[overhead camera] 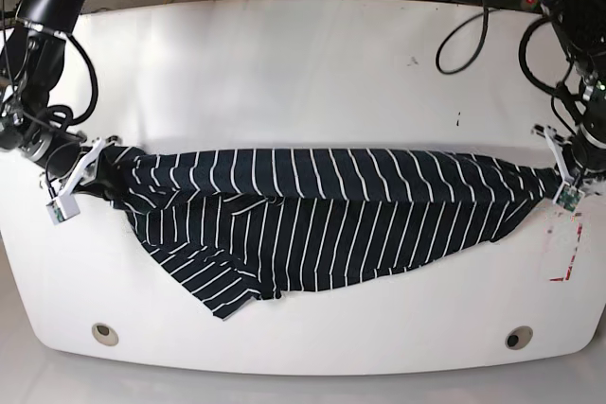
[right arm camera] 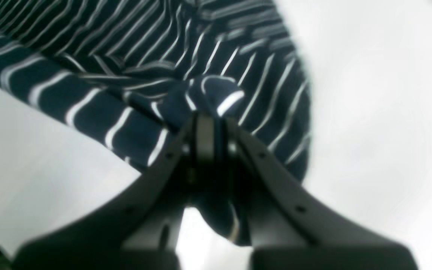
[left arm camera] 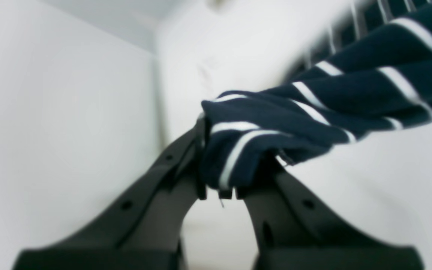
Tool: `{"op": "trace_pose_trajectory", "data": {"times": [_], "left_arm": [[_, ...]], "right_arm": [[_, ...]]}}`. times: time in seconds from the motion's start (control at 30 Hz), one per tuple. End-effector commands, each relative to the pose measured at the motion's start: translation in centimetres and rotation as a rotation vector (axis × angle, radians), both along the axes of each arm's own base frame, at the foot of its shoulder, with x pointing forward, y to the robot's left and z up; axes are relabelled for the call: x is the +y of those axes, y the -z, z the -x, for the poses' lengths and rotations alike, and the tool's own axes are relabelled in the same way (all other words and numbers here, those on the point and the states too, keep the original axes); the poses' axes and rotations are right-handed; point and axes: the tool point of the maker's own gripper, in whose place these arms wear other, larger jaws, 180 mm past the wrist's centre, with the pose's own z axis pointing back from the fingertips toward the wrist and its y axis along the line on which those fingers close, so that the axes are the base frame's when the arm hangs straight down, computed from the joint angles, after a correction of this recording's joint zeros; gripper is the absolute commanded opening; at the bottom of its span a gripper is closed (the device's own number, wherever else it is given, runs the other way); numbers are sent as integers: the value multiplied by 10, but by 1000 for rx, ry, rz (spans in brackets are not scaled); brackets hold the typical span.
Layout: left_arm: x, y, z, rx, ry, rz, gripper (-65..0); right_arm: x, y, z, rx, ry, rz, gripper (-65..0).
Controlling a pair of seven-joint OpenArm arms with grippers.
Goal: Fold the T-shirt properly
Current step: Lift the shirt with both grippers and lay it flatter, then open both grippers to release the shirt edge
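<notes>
Each tool clenched tight on one end of the striped T-shirt

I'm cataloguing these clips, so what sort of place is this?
Probably a robotics lab or test workstation: two robot arms flank a white table, with a striped T-shirt stretched between them.

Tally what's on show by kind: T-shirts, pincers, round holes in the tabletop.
T-shirts: 1, striped
Pincers: 2, left pincer and right pincer, both shut on the cloth
Round holes: 2
Total: 5
</notes>
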Motion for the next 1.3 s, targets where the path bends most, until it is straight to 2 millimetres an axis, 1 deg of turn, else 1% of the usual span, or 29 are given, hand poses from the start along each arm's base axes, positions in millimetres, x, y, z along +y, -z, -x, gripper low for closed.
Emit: {"op": "trace_pose_trajectory", "data": {"times": [0.0, 0.13, 0.2, 0.27, 0.37, 0.47, 0.57, 0.63, 0.67, 0.73, 0.77, 0.87, 1.03, 1.07, 1.1, 1.13, 1.2, 1.27], "left_arm": [[4, 12, 15, 43, -4, -17, -650], [2, 46, 44, 156, 1, -8, -650], [3, 57, 55, 198, 0, -10, -650], [6, 67, 68, 237, -9, -13, -650], [21, 72, 86, 269, -54, -19, -650], [27, 72, 90, 265, -83, -13, -650], [34, 78, 101, 276, -126, 4, -650], [39, 80, 106, 285, -142, 6, -650], [38, 81, 106, 289, -142, 7, -650], [37, 83, 108, 293, -143, 14, -650], [34, 87, 109, 295, -147, 31, -650], [32, 94, 118, 317, -158, 41, -650], [30, 98, 122, 332, -154, 48, -644], [28, 99, 122, 336, -149, 49, -635], [26, 102, 123, 345, -142, 48, -618], [24, 105, 126, 359, -136, 48, -581], [19, 109, 129, 376, -121, 54, -458], [18, 110, 131, 379, -121, 55, -356]], "right_arm": [[3, -1, 13, -20, 0, -9, -650], [15, 24, 38, 47, -3, -34, -650], [13, 34, 49, 78, 7, -37, -650], [8, 42, 60, 103, 30, -44, -650], [8, 54, 75, 140, 52, -65, -650], [7, 64, 88, 174, 63, -70, -648], [6, 74, 103, 215, 72, -71, -647], [11, 80, 109, 230, 78, -90, -644], [12, 81, 110, 230, 87, -102, -644], [8, 84, 116, 233, 121, -118, -642], [7, 85, 119, 236, 134, -123, -642], [3, 89, 128, 254, 154, -124, -642], [3, 92, 133, 265, 157, -126, -642], [5, 95, 136, 275, 160, -133, -634], [5, 96, 139, 282, 162, -133, -621], [4, 97, 142, 286, 168, -134, -587], [0, 96, 145, 284, 188, -134, -457], [-2, 96, 146, 284, 194, -133, -335]]}}
